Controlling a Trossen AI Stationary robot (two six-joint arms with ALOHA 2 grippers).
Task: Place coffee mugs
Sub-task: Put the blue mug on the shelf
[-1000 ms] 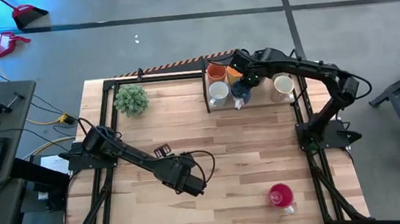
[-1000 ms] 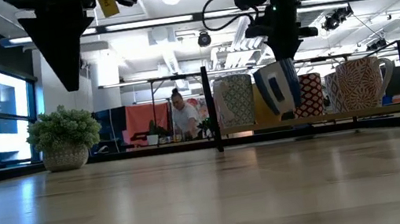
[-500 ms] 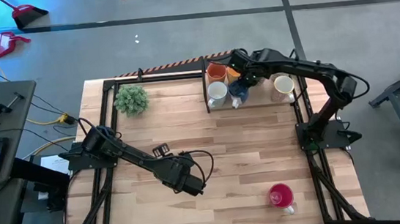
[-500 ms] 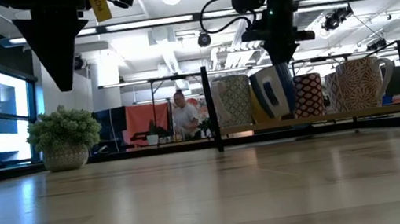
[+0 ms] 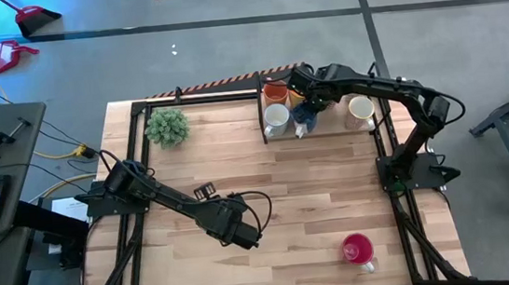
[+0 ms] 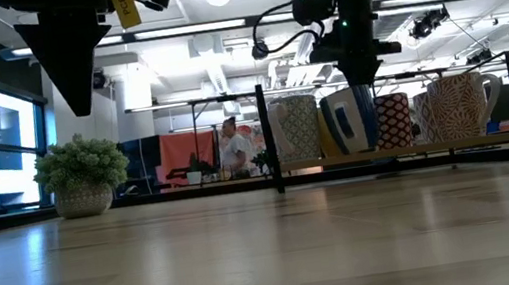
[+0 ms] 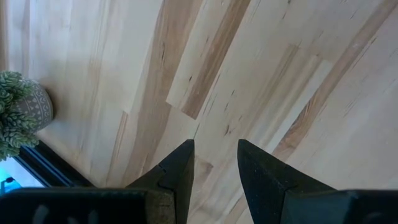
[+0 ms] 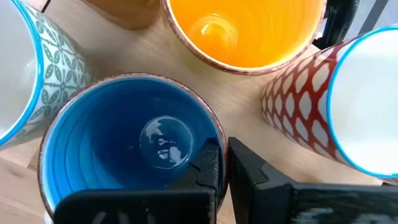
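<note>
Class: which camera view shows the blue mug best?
The right wrist view: the blue mug fills it, rim pinched in the right gripper. The high view shows it small, the low view side-on on the rack, the left wrist view not at all.

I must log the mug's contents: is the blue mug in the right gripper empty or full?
Empty. The right wrist view looks into the blue mug and shows its bare glossy bottom; the right gripper pinches its rim.
</note>
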